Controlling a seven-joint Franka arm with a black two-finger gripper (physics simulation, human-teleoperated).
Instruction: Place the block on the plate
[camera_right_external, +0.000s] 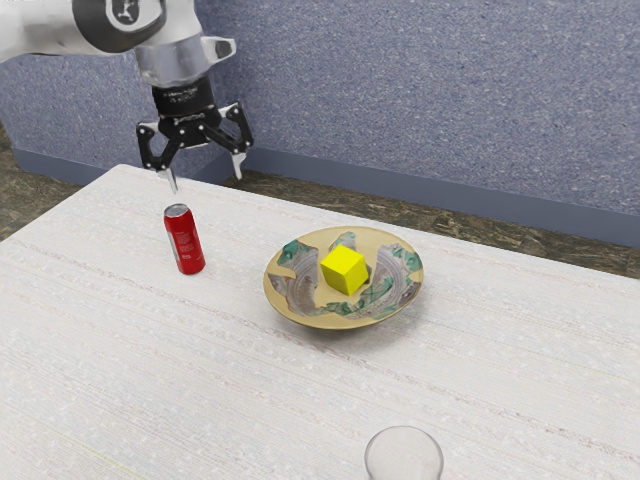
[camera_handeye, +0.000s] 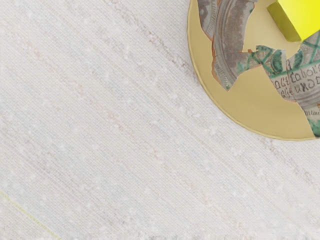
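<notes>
Black, the 2 fingers (camera_right_external: 239, 161) stand wide open, empty.

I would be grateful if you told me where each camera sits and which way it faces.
Exterior view: beside the arm, looking down across the table toward a wall; the arm and its open jaws show at the upper left.
Wrist view: mounted at the arm's end, looking down at the table and part of the plate.
Shared: the table, the plate and the yellow block on it.
</notes>
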